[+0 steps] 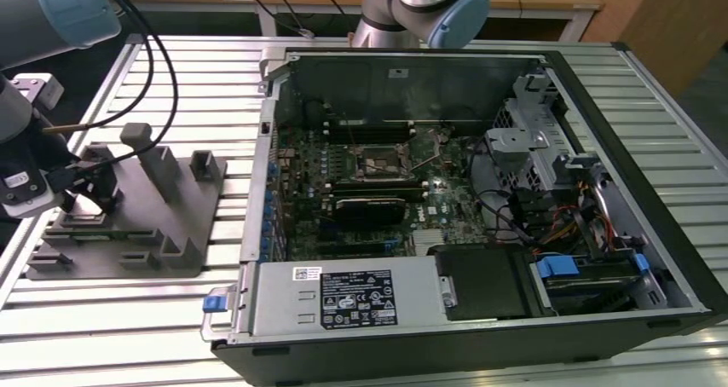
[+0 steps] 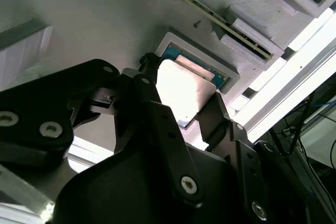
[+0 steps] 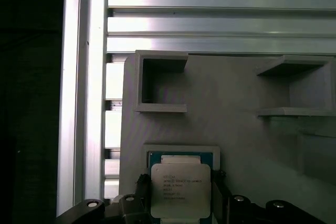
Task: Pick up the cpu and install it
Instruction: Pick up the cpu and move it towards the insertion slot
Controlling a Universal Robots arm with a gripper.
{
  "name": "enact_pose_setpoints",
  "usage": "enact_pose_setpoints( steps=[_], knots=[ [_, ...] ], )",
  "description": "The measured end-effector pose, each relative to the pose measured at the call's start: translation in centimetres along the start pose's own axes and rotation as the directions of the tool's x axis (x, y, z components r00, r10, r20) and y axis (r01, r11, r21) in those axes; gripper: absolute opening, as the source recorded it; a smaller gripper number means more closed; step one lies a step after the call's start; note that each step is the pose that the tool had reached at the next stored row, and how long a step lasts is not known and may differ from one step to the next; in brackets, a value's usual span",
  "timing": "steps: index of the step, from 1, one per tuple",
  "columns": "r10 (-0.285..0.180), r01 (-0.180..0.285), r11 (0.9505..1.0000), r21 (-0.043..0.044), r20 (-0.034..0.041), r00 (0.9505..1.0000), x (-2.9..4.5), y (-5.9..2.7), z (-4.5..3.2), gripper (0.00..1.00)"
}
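The cpu (image 3: 181, 190) is a small square chip with a silvery top, sitting at a shallow framed recess in the grey tray (image 3: 236, 124). My gripper (image 3: 181, 182) stands over it, one black finger (image 2: 149, 85) against each of two opposite sides, shut on the cpu (image 2: 178, 90). I cannot tell whether the chip rests in the recess or is lifted just off it. In the exterior view the gripper (image 1: 91, 191) is low over the near-left part of the tray (image 1: 125, 251). The motherboard's cpu socket (image 1: 373, 163) sits open inside the computer case (image 1: 637, 148).
Upright grey posts (image 1: 142, 161) rise from the tray beside the gripper. The open computer case lies on its side on the slatted metal table (image 1: 102, 336), at the exterior view's right. Cables (image 1: 148, 54) hang from the arm. A black ribbed module (image 1: 370, 208) sits below the socket.
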State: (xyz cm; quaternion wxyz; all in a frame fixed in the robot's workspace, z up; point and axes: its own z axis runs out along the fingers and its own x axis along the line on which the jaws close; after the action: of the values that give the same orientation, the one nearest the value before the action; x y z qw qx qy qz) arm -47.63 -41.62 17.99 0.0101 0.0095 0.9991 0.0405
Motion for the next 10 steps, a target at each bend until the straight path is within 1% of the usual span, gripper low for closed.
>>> enact_pose_setpoints(
  steps=[4, 10],
  knots=[
    [0.000, 0.000, 1.0000, 0.0002, -0.0003, 1.0000, 0.00, 0.01, -0.11, 0.55],
    [0.000, 0.000, 1.0000, 0.0000, 0.0000, 1.0000, -0.02, 0.07, -0.85, 0.55]
  ],
)
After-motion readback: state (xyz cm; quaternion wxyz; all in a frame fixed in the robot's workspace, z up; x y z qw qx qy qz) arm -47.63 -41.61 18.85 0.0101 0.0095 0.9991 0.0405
